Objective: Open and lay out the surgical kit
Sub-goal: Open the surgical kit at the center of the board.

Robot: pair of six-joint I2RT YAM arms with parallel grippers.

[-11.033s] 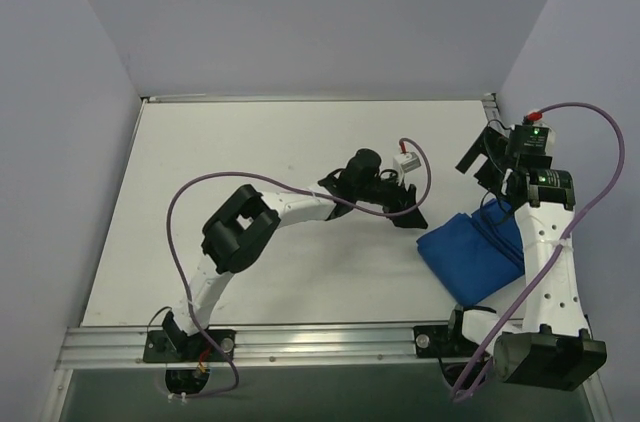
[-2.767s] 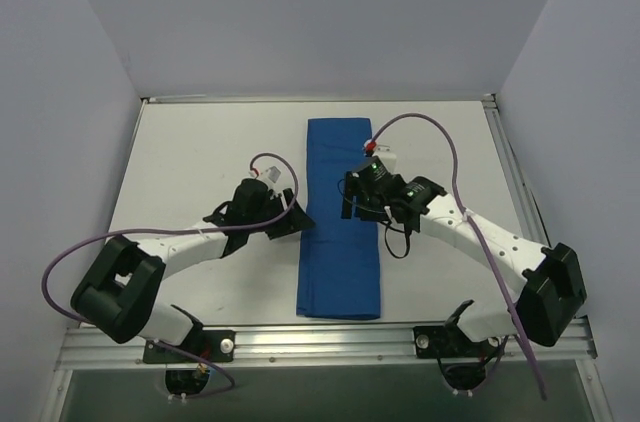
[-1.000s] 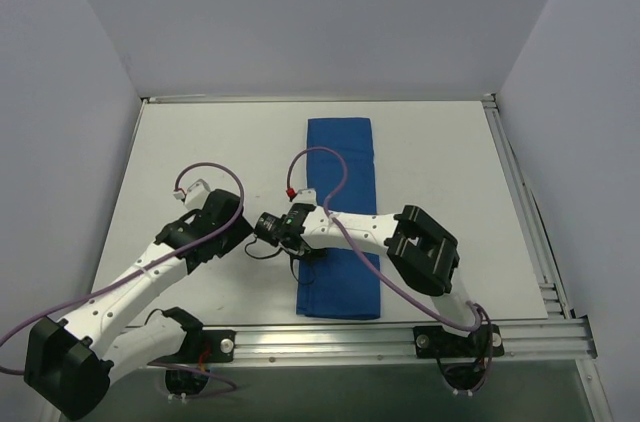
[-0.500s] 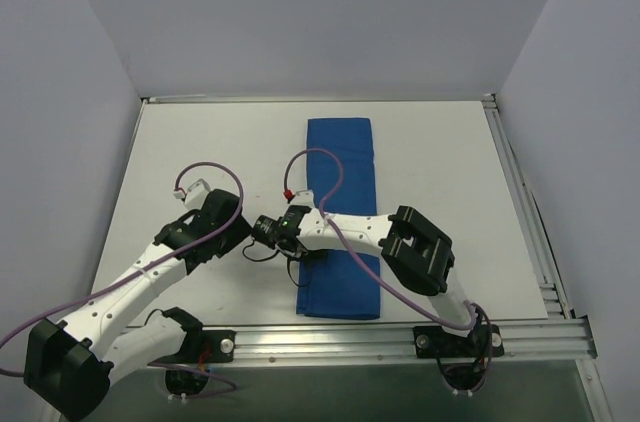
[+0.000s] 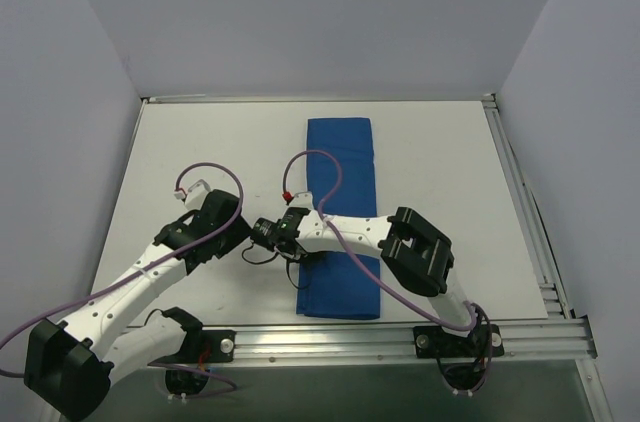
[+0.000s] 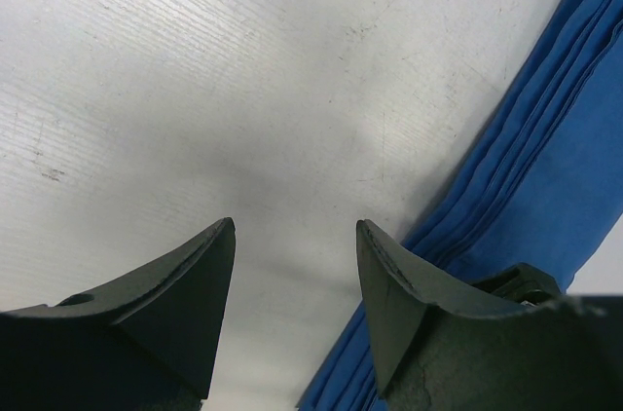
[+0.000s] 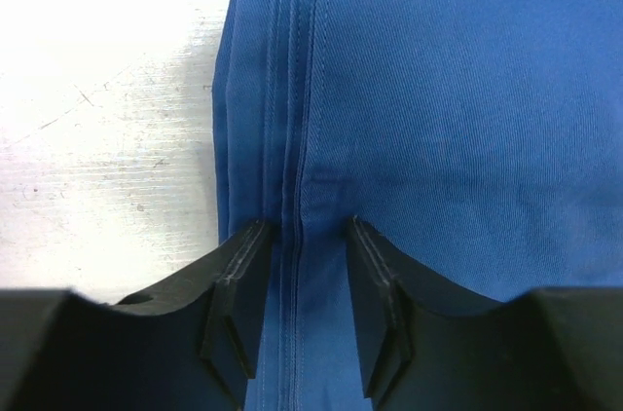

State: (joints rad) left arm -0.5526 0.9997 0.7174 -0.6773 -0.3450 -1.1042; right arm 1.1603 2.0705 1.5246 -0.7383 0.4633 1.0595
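Blue cloth wrap (image 5: 340, 152) lies folded as a long strip, centre of the tabletop (image 5: 200, 142), running from upper middle to lower middle. My right arm (image 5: 370, 232) folds back at the elbow and reaches left across the strip. My right claw (image 7: 307, 231) points down at the strip's left edge, fingers narrowly parted astride the layered folds. Can't tell if cloth is actually pinched. My left arm (image 5: 140, 277) angles up from lower left. My left claw (image 6: 295, 228) is spread over bare tabletop just beside that edge, holding nothing.
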